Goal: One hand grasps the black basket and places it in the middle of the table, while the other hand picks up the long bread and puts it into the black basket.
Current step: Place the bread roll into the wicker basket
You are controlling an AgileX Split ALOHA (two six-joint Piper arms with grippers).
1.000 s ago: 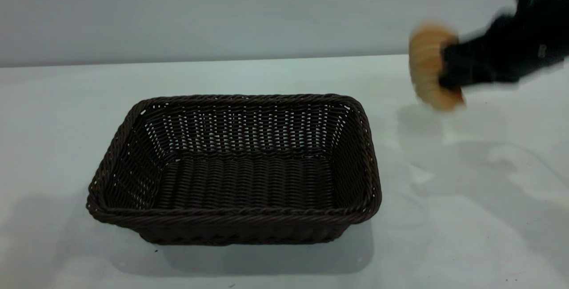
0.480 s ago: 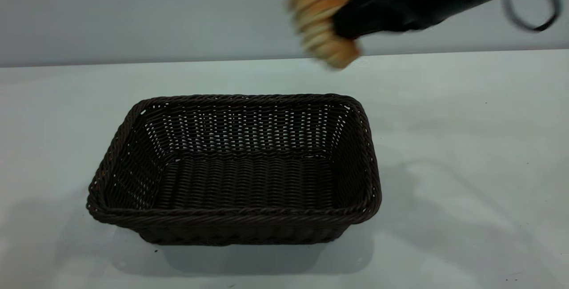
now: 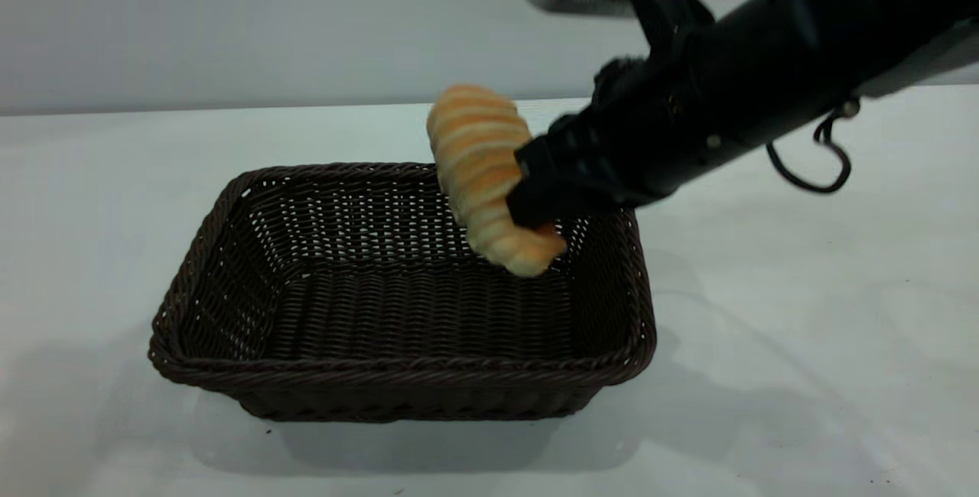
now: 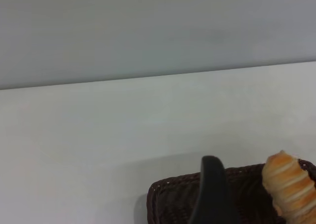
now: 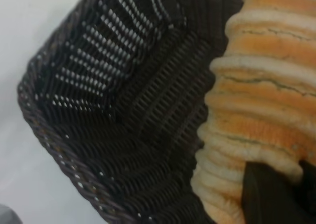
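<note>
My right gripper (image 3: 535, 203) clamped on long bread (image 3: 486, 176), fingers pinching loaf near lower end. Bread hangs tilted, ridged striped top facing outward, held in air over black basket (image 3: 401, 375), above its far right corner, not touching weave. Basket sits on white desk (image 3: 803, 375) below my gripper. My left gripper (image 4: 212, 194) hovers off beside basket rim; only one finger visible, so spread unclear.

No readable text, label, brand, number or sign for you anywhere: none on dark woven wicker basket (image 3: 229, 313), striped golden oblong loaf (image 3: 482, 168), white matte tabletop (image 3: 803, 313).
</note>
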